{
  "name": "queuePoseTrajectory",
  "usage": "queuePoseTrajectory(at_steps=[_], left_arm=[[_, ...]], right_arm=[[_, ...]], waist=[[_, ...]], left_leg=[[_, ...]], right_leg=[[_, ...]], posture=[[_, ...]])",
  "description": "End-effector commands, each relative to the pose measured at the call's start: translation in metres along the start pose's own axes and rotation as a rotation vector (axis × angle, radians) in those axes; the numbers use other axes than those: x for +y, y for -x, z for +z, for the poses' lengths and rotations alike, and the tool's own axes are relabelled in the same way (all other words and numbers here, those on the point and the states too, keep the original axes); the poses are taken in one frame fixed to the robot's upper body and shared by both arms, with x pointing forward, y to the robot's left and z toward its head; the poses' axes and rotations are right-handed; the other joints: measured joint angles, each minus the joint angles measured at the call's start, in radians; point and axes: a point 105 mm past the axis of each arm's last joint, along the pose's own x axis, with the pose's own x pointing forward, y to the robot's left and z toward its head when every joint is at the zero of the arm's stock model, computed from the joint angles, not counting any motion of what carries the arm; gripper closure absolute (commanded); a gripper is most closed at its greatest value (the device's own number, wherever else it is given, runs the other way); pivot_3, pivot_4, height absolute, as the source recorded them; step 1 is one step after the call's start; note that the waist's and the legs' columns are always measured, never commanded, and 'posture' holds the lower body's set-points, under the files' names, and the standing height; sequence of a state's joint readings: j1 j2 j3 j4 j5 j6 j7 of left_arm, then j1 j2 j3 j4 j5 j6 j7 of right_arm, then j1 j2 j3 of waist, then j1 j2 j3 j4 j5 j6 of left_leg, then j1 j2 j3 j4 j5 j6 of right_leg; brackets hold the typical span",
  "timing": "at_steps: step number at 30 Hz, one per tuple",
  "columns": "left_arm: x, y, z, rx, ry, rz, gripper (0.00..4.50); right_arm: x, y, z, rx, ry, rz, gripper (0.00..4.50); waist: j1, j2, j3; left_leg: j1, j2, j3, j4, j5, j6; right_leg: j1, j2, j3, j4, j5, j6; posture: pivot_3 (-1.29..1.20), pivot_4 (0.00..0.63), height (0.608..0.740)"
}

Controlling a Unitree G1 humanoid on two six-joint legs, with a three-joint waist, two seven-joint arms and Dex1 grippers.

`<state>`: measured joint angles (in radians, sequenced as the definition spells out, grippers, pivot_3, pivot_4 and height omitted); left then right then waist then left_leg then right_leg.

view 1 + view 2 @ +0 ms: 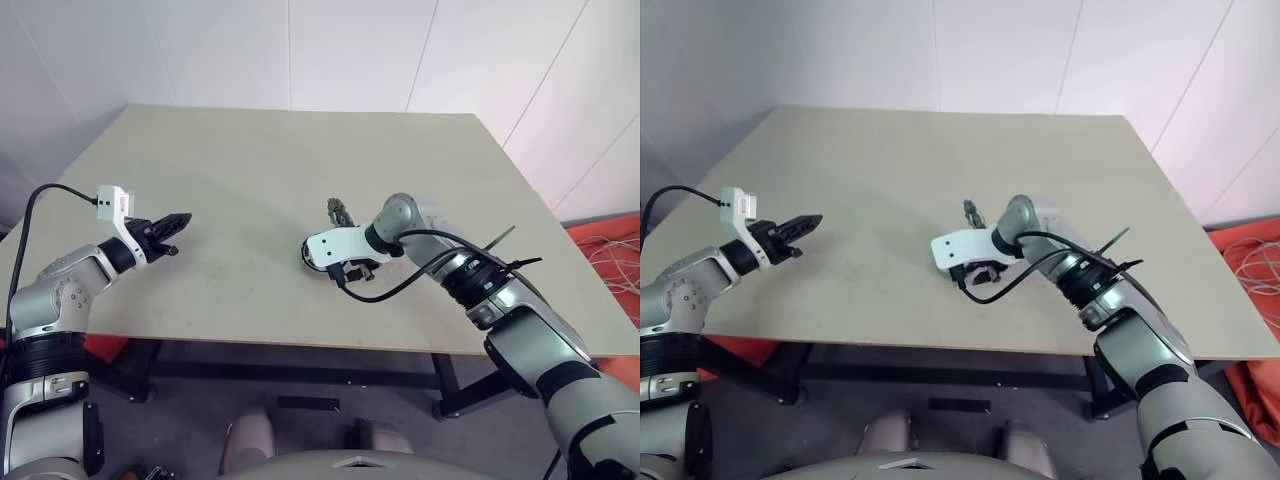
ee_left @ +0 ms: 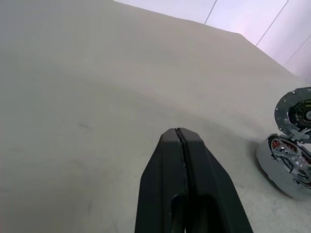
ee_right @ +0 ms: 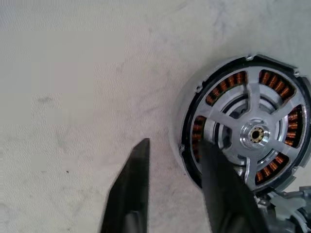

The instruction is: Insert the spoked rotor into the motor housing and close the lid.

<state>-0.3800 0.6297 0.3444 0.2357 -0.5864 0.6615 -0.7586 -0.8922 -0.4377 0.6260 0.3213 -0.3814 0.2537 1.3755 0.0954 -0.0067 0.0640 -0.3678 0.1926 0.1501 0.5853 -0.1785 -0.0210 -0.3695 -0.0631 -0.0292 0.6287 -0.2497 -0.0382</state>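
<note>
Near the middle of the beige surface sits the motor housing, its copper-brown windings ringing a silver centre. The spoked rotor lies seated inside it, its silver arms crossing over the windings and its pale hub at the centre. The right gripper points steeply down at the housing's edge with its fingers apart; one finger overlaps the rim, the other hangs over bare surface beside it, and nothing is clamped between them. The lid lies just beyond the housing, close to it. Well apart, the left gripper hovers over the surface's left side, fingers pressed together and empty.
</note>
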Motion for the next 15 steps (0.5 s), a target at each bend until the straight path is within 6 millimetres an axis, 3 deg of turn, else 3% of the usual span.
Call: queuePoseTrajectory(at_steps=[1, 3, 11, 15], left_arm=[[-0.005, -0.001, 0.017, -0.051, -0.041, -0.017, 4.5], [-0.005, -0.001, 0.016, -0.051, -0.041, -0.018, 4.5], [-0.005, -0.003, 0.016, -0.05, -0.042, -0.021, 4.5], [-0.005, -0.004, 0.015, -0.049, -0.038, -0.022, 4.5]], right_arm=[[-0.007, 0.007, 0.015, -0.066, -0.072, -0.039, 4.06], [-0.009, 0.011, 0.021, -0.101, -0.144, -0.05, 4.48], [-0.004, 0.024, 0.025, -0.116, -0.308, -0.075, 4.48], [-0.016, 0.027, 0.028, -0.101, -0.402, -0.179, 4.48]], waist=[[-0.001, 0.0, 0.0], [0.0, 0.0, 0.0], [0.004, 0.0, 0.0], [0.004, 0.001, 0.0]], left_leg=[[0.0, 0.0, 0.0, 0.0, 0.0, 0.0], [0.0, 0.0, 0.0, 0.0, 0.0, 0.0], [-0.001, 0.0, 0.0, 0.0, 0.001, -0.001], [-0.001, 0.0, 0.0, 0.0, 0.001, -0.002]], right_leg=[[0.0, 0.0, 0.0, 0.0, 0.0, 0.0], [-0.001, 0.0, 0.0, 0.002, 0.0, 0.0], [-0.002, 0.0, 0.0, 0.003, -0.001, -0.001], [-0.003, 0.0, 0.0, 0.004, -0.001, -0.001]], posture=[[0.0, 0.0, 0.74], [0.0, 0.0, 0.74], [0.0, 0.0, 0.74], [0.0, 0.0, 0.74]])
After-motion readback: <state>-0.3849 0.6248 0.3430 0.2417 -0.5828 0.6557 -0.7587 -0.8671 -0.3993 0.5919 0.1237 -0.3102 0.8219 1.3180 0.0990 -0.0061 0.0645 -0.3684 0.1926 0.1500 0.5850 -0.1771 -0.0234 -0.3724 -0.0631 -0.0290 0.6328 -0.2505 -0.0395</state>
